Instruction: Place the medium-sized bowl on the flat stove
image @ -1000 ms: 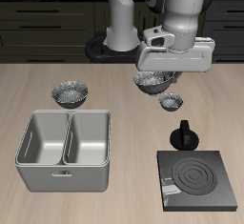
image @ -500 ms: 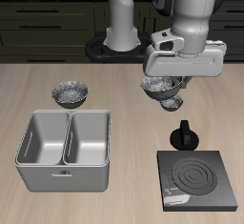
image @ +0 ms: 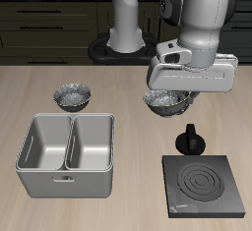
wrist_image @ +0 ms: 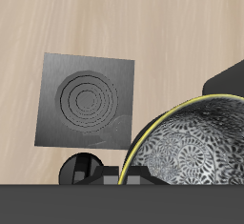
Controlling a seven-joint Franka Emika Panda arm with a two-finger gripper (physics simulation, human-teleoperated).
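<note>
Gripper [image: 175,89] sits clamped on the rim of the medium-sized bowl [image: 166,100], holding it in the air above the table [image: 118,87]. Compared with a second ago, the arm has carried the bowl toward the table's front edge and toward the stove side, so the bowl now hangs closer to the flat stove [image: 204,186]. It is not over the burner rings yet; it hangs behind the upright black knob [image: 189,141]. The smallest bowl, visible beside the held bowl a second ago, is now hidden behind the gripper and bowl. The larger bowl [image: 73,97] stays where it was, just behind the grey bin [image: 66,156]. From the wrist camera, the bowl's speckled inside [wrist_image: 195,147] fills much of the view, with the stove [wrist_image: 86,101] lying flat on the wood beyond it.
</note>
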